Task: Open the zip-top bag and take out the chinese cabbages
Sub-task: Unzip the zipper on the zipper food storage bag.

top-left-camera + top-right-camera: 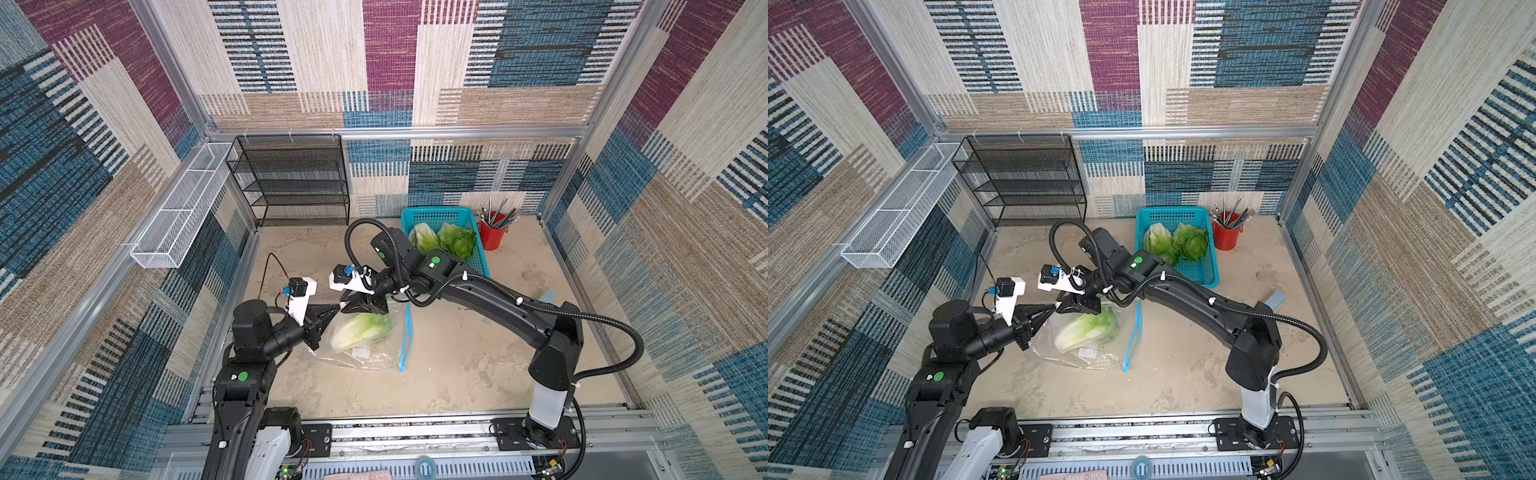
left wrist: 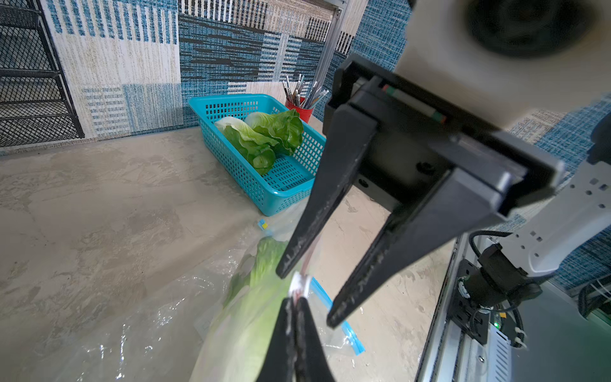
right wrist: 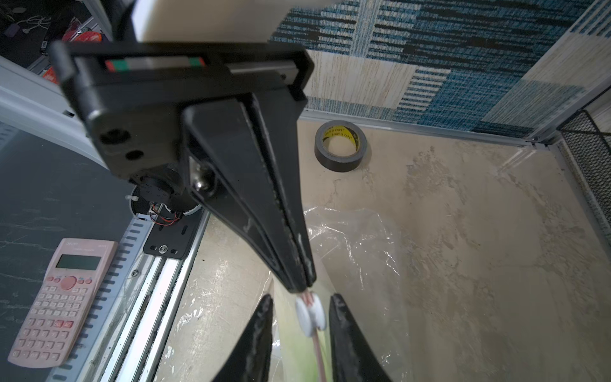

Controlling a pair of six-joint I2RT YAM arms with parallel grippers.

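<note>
Left tool [image 3: 302,286] clamps a white piece well above the clear plastic zip-top bag [image 1: 365,357]; right tool [image 2: 305,298], half open, straddles it.

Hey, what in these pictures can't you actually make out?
White piece pinched in the left tool: blurred in both wrist views, tiny in the top views, so what it is is unclear.
Blue basket: near corner hidden behind the right arm in both top views.
Calculator: key labels too small, right wrist view.
</note>
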